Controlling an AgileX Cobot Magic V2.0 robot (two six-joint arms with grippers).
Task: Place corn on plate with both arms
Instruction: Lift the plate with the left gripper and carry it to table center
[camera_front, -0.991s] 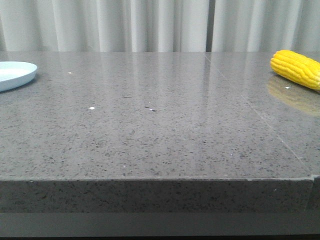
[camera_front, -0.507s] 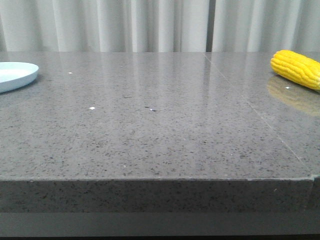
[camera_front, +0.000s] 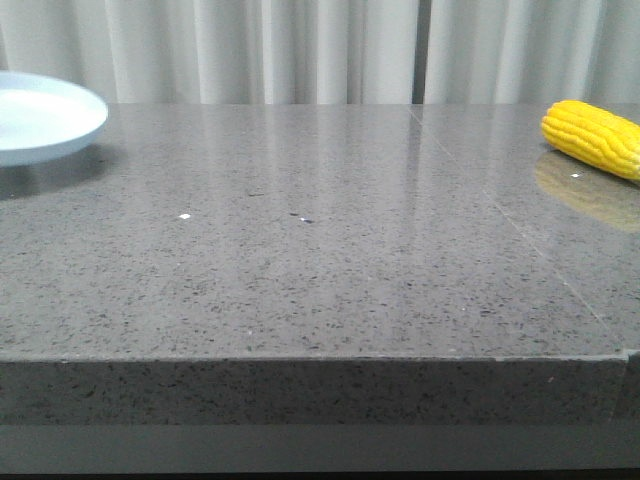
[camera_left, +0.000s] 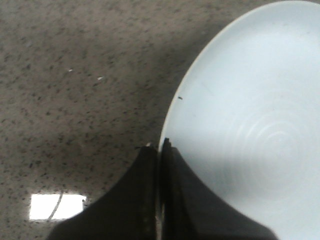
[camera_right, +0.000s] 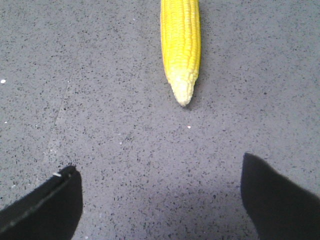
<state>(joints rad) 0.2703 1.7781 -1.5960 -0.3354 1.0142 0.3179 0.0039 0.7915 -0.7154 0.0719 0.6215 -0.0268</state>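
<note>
The pale blue-white plate (camera_front: 45, 115) hangs above the table at the far left of the front view, with its shadow below it. In the left wrist view my left gripper (camera_left: 160, 147) is shut on the plate's rim (camera_left: 170, 125), one finger under it and one over it. The yellow corn (camera_front: 592, 137) lies on the table at the far right. In the right wrist view the corn (camera_right: 181, 40) lies ahead with its pale tip towards my right gripper (camera_right: 160, 175). The right gripper is open and empty, a short way from the corn. Neither gripper shows in the front view.
The grey speckled stone table (camera_front: 320, 260) has its front edge near the camera. A seam (camera_front: 500, 215) runs across the table's right part. White curtains (camera_front: 320, 50) hang behind. A bright reflection (camera_left: 55, 206) lies on the table beside the left fingers.
The plate has risen off the table and moved right in the front view; it now casts a shadow. The corn has not moved.
</note>
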